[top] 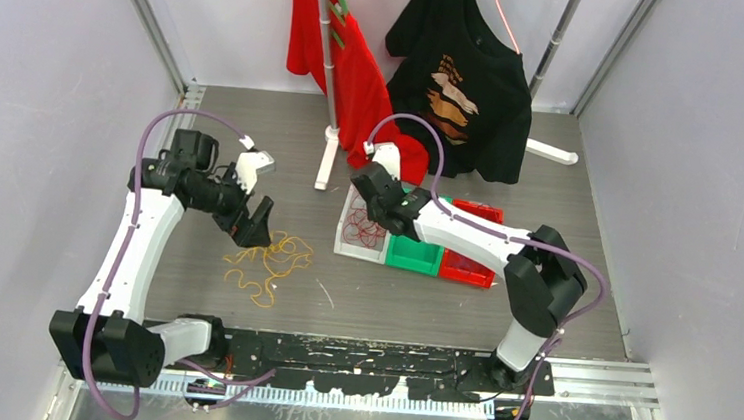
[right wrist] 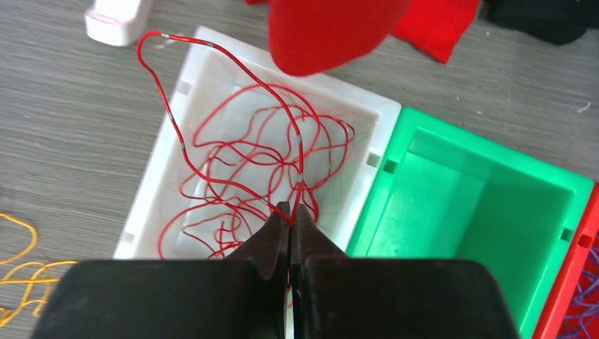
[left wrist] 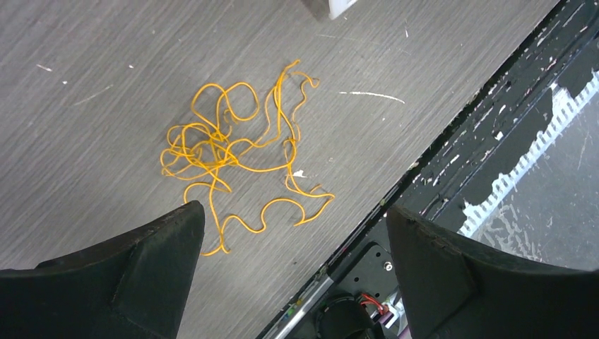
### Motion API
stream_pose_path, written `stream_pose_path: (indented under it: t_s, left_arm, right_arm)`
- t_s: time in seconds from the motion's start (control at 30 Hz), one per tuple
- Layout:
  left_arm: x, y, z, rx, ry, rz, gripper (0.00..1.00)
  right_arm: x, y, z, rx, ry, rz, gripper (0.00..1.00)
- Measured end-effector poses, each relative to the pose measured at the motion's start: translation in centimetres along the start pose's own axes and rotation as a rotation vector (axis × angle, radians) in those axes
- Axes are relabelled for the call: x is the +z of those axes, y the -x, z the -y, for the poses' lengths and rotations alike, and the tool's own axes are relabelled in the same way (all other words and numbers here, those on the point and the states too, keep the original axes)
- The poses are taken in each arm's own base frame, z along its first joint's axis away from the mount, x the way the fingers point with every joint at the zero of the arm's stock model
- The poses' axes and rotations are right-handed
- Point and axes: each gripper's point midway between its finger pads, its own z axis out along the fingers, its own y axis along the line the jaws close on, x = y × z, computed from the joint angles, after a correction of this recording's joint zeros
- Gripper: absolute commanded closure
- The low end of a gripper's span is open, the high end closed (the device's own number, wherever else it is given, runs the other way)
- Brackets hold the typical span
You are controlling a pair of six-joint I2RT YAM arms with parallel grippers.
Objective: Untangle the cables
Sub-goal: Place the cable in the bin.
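Top external view: both arms reach in from the near edge of the grey worktop, the left arm toward the left side, the right arm toward the middle.
Left tool: jaws spread wide and holding nothing; it hangs over the yellow cables, touching none of them.
Yellow cables: one loose tangle lying flat on the worktop, left of middle and nearer the near edge than the far one, well apart from the bins.
Right tool: fingers pressed tight together above the white bin.
Red cables: a coiled mass inside the white bin; one strand runs up into the closed tips, apparently pinched there, and loops out over the bin's far left corner.
White bin: about mid-worktop, leftmost of three bins in a row.
Green bin: touching the white bin's right side.
Red bin: touching the green bin's right side; purple cables show in its corner.
Far edge: a red shirt and a black shirt hang there.
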Motion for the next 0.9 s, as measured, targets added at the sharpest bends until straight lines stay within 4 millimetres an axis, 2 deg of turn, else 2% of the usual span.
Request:
stream_pose_path:
  t_s: [0.2, 0.47, 0.77, 0.8, 0.9]
  left_arm:
    - [-0.3, 0.6, -0.3, 0.021, 0.007, 0.009, 0.01]
    - [-0.5, 0.6, -0.4, 0.028, 0.022, 0.010, 0.01]
    - [-0.7, 0.7, -0.4, 0.031, 0.027, 0.019, 0.01]
    - [-0.8, 0.7, -0.4, 0.033, 0.028, 0.024, 0.01]
    - [-1.0, 0.7, -0.3, 0.039, 0.032, 0.029, 0.01]
  right_arm:
    - [0.3, -1.9, 0.9, -0.023, -0.047, -0.104, 0.99]
    - [0.2, -4.3, 0.0, -0.043, -0.004, -0.240, 0.99]
    - [1.4, -4.8, -0.7, -0.088, -0.033, -0.320, 0.99]
    - [1.6, -4.8, -0.7, -0.091, -0.038, -0.326, 0.97]
    - [2.8, -4.7, -1.0, -0.100, -0.049, -0.339, 0.79]
